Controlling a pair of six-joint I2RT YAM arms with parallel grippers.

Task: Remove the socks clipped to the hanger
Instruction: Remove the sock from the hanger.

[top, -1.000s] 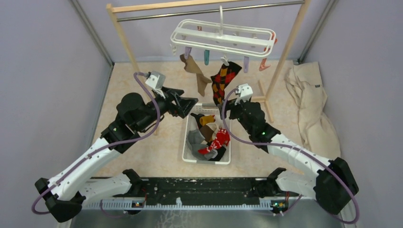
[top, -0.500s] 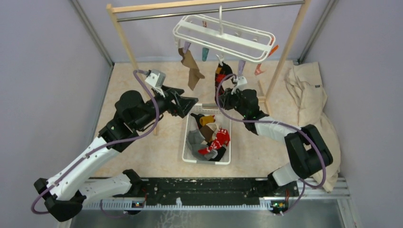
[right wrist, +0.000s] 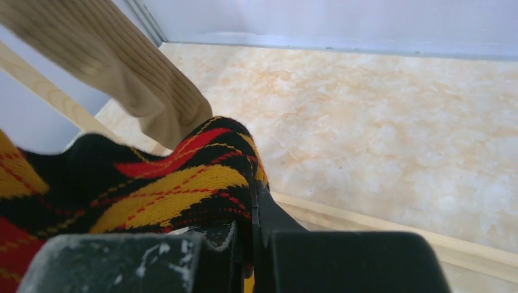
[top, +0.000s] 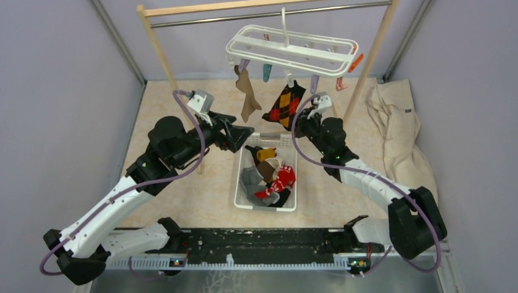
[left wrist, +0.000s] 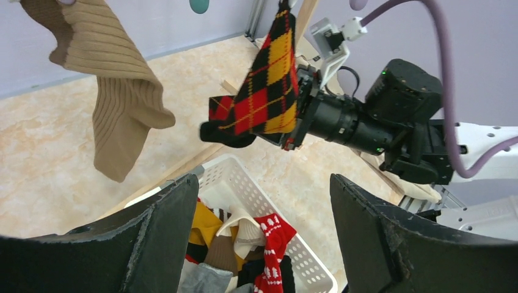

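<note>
The hanger point(top: 290, 49) hangs at the upper middle of the top view, with two socks on its clips: a tan sock point(top: 247, 97) and, to its right, an argyle sock point(top: 285, 105). The other socks point(top: 272, 174) lie in the basket point(top: 239, 186) at centre frame.

A second ago the right gripper point(top: 305, 118) stood wide and lower, near the basket's upper right corner. Now the arm has risen and the jaws have closed on the argyle sock's lower right edge. The right wrist view shows the cloth pinched flat between the fingers point(right wrist: 278, 226). The sock slants down toward the left, and its top is still in the clip.

The left gripper point(top: 243, 133) has not moved. It hovers wide and empty just left of the basket's upper edge, facing the two socks.

The grip looks made, so the next step is likely a pull down and away to free the sock. The hanger swings freely, so it may tilt along with the pull.
</note>
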